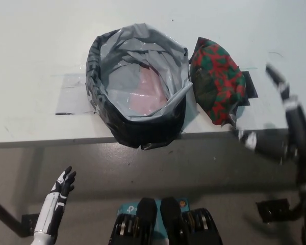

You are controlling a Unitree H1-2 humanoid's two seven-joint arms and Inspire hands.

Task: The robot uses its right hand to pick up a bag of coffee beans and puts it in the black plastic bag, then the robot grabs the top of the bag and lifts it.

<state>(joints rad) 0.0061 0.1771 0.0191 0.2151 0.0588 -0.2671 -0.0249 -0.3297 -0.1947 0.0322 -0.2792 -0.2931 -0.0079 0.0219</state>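
We see the red-and-green coffee bean bag (217, 81) lying on the table (35, 61) just beside the open black plastic bag (137, 84), our blurred right hand (280, 109) spread empty nearby, left hand (61, 191) resting low, fingers apart.

This looks like a lab or test room: a plain white table (35, 46) with strips of clear tape (71, 97) stuck to its top (likely position marks), above a bare brownish floor (92, 168), with nothing homely around.
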